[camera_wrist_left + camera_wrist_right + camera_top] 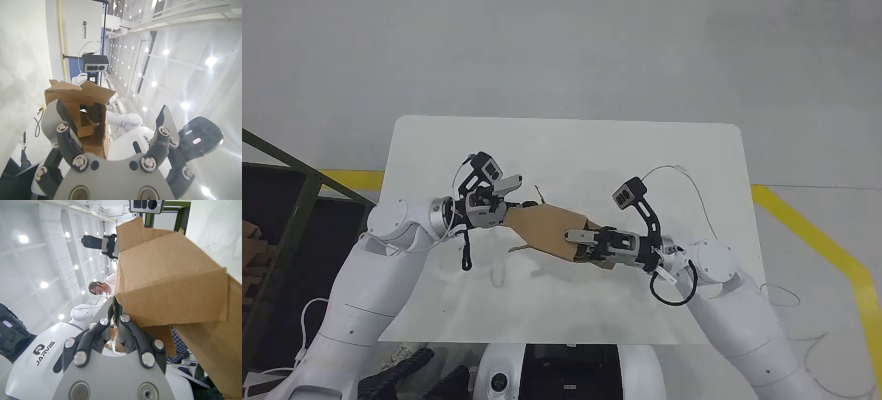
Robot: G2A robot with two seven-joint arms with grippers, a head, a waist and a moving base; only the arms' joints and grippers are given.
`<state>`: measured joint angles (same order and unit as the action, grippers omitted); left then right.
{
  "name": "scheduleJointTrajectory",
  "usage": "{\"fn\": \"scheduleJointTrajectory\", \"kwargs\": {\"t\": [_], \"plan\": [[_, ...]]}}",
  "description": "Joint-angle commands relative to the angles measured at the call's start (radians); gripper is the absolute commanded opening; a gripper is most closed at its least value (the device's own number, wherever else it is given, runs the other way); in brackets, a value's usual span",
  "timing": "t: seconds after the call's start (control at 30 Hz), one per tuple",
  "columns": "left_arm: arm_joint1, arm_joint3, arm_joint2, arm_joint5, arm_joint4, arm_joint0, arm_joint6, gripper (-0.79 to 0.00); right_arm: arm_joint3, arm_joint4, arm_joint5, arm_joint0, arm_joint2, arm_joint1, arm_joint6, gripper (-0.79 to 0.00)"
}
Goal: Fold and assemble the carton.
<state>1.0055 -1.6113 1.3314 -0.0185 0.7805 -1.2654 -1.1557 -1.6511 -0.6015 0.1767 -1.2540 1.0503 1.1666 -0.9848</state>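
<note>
- Carton, half-formed, spanned the gap between both arms over the table.
- Right gripper pinched one wall edge (the anchor, likely).
- Left gripper gaped, one finger beside a panel, probably to press it.

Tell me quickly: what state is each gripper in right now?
Left gripper: open, carton beside one finger, not clamped.
Right gripper: shut on the carton's edge.

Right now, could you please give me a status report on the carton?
Left tool open at one end of the carton. Right tool shut on its other end. Carton partly formed, end flaps unclosed. Nothing else touching it.
</note>
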Motion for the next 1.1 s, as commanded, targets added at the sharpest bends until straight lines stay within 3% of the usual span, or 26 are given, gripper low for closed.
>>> {"fn": "scheduleJointTrajectory", "kwargs": {"t": [0.0,0.77,1.07], "plan": [[0.0,-0.004,0.002,0.0,0.001,-0.002,0.0,0.0,0.002,-0.004,0.002,-0.001,0.002,0.0,0.002,-0.785],[-0.002,0.006,0.031,0.003,-0.003,-0.01,0.018,0.0,0.01,0.012,0.013,-0.005,0.027,-0.003,-0.01,-0.785],[-0.008,-0.007,0.067,-0.003,0.002,-0.051,0.018,0.0,0.032,0.043,0.011,-0.023,0.076,-0.01,0.068,-0.785]]}}
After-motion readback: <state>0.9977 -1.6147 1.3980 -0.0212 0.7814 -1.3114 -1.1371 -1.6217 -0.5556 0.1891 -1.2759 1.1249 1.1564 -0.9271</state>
